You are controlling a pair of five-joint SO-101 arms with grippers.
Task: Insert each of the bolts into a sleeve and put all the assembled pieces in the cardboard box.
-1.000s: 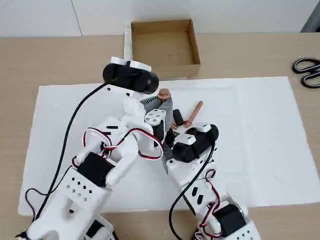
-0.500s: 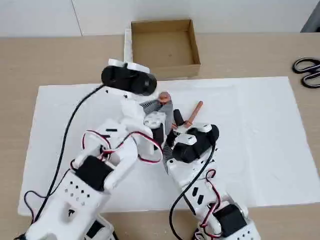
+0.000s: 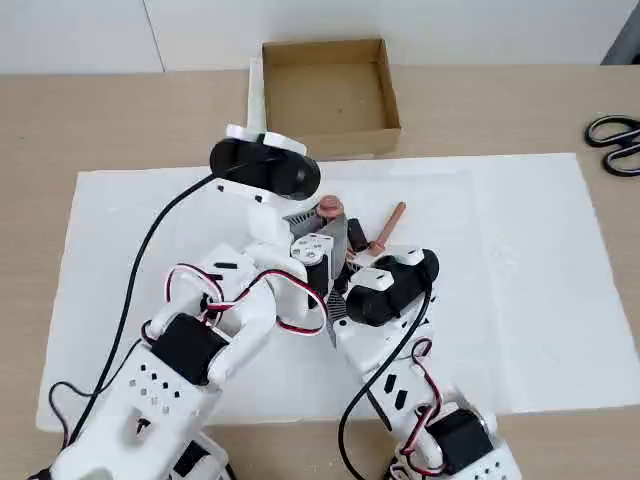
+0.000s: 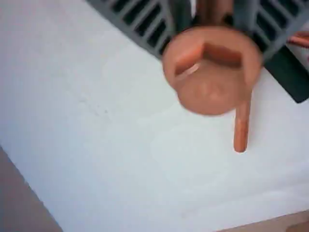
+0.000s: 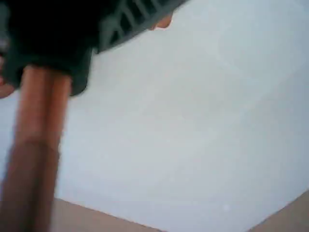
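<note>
A flanged copper piece [image 4: 212, 72] is gripped between the left fingers [image 4: 140, 19], over the white sheet [image 3: 520, 270] near the cardboard box [image 3: 325, 95]. A copper rod [image 3: 390, 228] is clamped in the right fingers [image 5: 48, 48], slightly farther from the box.

A wooden table [image 3: 120, 110] carries a white sheet [image 3: 540, 270]. Scissors [image 3: 615, 143] lie on bare wood beside it. A white wall [image 3: 450, 30] stands behind.

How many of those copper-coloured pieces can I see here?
3. A round-headed piece in the left tool; a long rod in the right tool beside it; another loose on the white sheet. More may be hidden under the arms.
</note>
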